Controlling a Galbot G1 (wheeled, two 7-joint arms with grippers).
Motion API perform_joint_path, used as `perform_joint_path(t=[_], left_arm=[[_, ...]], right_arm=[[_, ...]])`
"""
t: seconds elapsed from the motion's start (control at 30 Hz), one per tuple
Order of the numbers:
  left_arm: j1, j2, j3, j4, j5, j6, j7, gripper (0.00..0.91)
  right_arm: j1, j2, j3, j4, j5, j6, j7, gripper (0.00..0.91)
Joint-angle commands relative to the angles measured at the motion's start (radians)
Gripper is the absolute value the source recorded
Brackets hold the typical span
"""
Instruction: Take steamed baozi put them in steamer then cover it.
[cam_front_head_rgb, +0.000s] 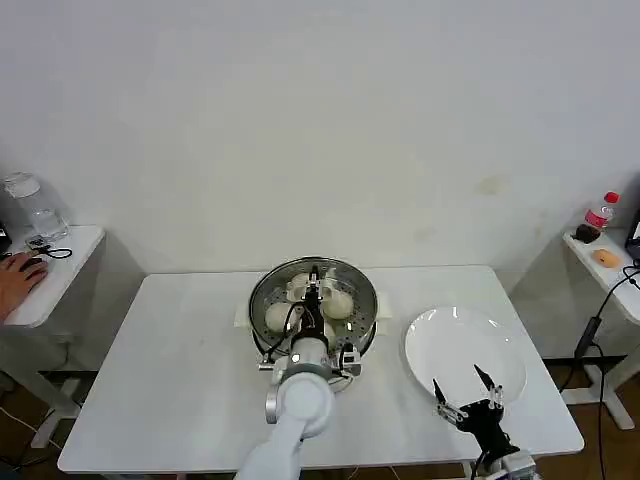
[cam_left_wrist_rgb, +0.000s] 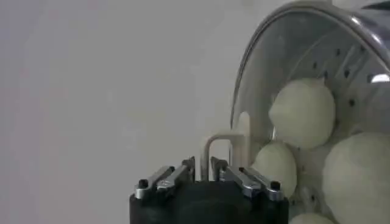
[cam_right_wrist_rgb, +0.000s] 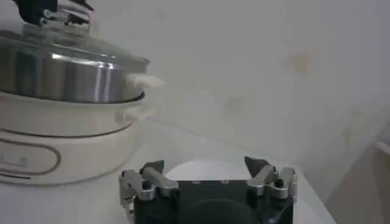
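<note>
The steamer (cam_front_head_rgb: 362, 335) stands at the table's middle on its white base (cam_right_wrist_rgb: 67, 146). The clear glass cover (cam_front_head_rgb: 345, 275) lies over it. Under the glass, white baozi (cam_front_head_rgb: 279, 316) rest on the perforated tray (cam_left_wrist_rgb: 347, 58), and four baozi (cam_left_wrist_rgb: 303, 112) show close up in the left wrist view. My left gripper (cam_front_head_rgb: 313, 292) is above the cover's centre, shut on its whitish bar handle (cam_left_wrist_rgb: 210, 146). My right gripper (cam_front_head_rgb: 459, 384) hangs open and holds nothing, over the near edge of the white plate (cam_front_head_rgb: 455, 340).
The plate sits right of the steamer. A side table (cam_front_head_rgb: 60, 270) at the left holds a glass jar (cam_front_head_rgb: 30, 205), and a person's hand (cam_front_head_rgb: 18, 275) rests on it. Another side table (cam_front_head_rgb: 605, 265) at the right holds a bottle (cam_front_head_rgb: 600, 213).
</note>
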Motion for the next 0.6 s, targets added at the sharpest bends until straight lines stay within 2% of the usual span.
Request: perform_joint_path(t=[0.03,0.4,0.6], left_arm=[[0.027,0.016,0.003,-0.079,-0.012,-0.002,0.007,0.907],[0.124,0.146,0.013,-0.289,-0.105,-0.006,0.022,0.907],[0.231,0.25,-0.021,-0.506,-0.261,-0.018,-0.012,0.907]], right_arm=[[-0.003,-0.001,0.0,0.002,-0.002,0.001,0.0,0.907],[-0.007,0.004,-0.004,0.001,-0.012,0.002,0.0,0.907],[-0.012,-0.003,-0.005,0.001,-0.009,0.002,0.002,0.907]])
